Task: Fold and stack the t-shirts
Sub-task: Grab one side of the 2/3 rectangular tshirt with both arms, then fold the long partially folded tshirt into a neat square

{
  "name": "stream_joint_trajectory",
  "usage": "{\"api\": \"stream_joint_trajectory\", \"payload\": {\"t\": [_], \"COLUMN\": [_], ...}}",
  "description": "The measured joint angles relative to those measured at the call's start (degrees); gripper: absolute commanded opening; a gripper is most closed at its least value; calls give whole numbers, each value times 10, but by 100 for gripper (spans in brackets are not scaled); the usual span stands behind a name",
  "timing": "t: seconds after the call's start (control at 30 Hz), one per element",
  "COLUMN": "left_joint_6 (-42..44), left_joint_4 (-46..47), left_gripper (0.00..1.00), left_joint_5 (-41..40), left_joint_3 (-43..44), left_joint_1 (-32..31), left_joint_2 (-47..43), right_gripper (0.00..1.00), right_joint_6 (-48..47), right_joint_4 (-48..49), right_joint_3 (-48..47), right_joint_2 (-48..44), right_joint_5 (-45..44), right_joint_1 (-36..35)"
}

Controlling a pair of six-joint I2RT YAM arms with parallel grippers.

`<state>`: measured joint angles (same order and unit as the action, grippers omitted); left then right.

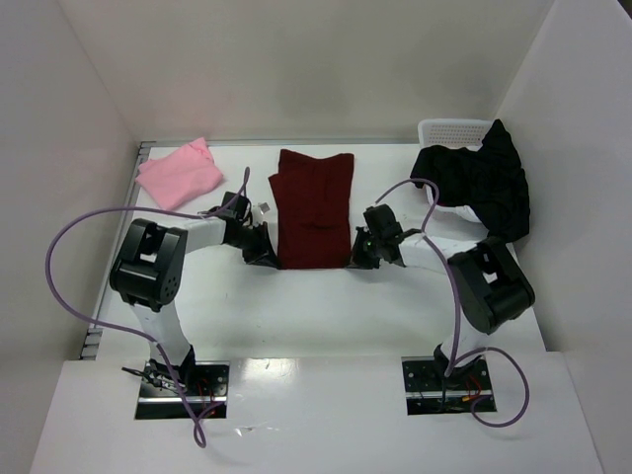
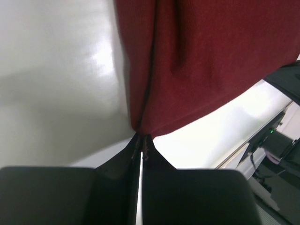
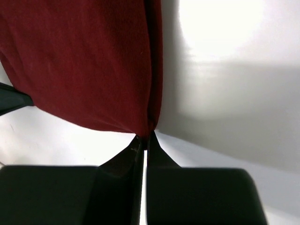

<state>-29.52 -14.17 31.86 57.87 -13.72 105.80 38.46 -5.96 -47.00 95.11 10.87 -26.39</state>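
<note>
I see the left claw (image 2: 141, 140) and right claw (image 3: 144, 138) each pinched shut on a near corner of the maroon shirt (image 1: 314, 207) mid-table (image 1: 316, 306), pink shirt (image 1: 180, 173) back-left, black shirt (image 1: 479, 183) draped over the basket (image 1: 449, 128).

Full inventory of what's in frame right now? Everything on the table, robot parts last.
maroon t-shirt: 1, dark red, table centre, lying flat as a long strip
pink t-shirt: 1, light pink, far left corner, lying in a compact bundle
black t-shirt: 1, black, far right, draped over the basket
basket: 1, white mesh, far right corner, mostly covered by the black t-shirt
table: 1, white, under everything
arms: 2, black and white, bases at the near edge, both reaching to the maroon t-shirt
left gripper: 1, black, shut on the maroon t-shirt's near left corner
right gripper: 1, black, shut on its near right corner
</note>
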Motion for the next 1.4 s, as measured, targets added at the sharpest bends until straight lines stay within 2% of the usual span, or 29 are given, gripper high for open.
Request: {"api": "stream_joint_trajectory", "payload": {"t": [0.3,0.47,0.67,0.87,0.97,1.2,1.4], "left_joint_6": [9,10,-6,-41,-53,-49,-15], "left_joint_4": [-39,-84,-153,-217,-237,-237,-208], "left_gripper": [0,0,0,0,0,0,0], "left_joint_5": [-5,-17,-66,-95,-108,-136,-134], "left_joint_3": [-48,-60,-70,-61,-28,64,162], "left_joint_1": [-4,-11,-69,-82,-83,-80,-52], "left_joint_2": [-79,-144,-248,-363,-391,-338,-200], "right_gripper": [0,0,0,0,0,0,0], "right_joint_6": [25,43,86,125,128,86,39], "right_joint_4": [-16,-42,-101,-163,-177,-165,-133], "right_joint_3": [49,70,101,107,78,-8,-74], "right_joint_2": [-104,-185,-271,-379,-397,-307,-209], "right_joint_5": [-2,-17,-48,-71,-83,-93,-97], "right_joint_1": [-17,-61,-137,-146,-142,-79,-21]}}
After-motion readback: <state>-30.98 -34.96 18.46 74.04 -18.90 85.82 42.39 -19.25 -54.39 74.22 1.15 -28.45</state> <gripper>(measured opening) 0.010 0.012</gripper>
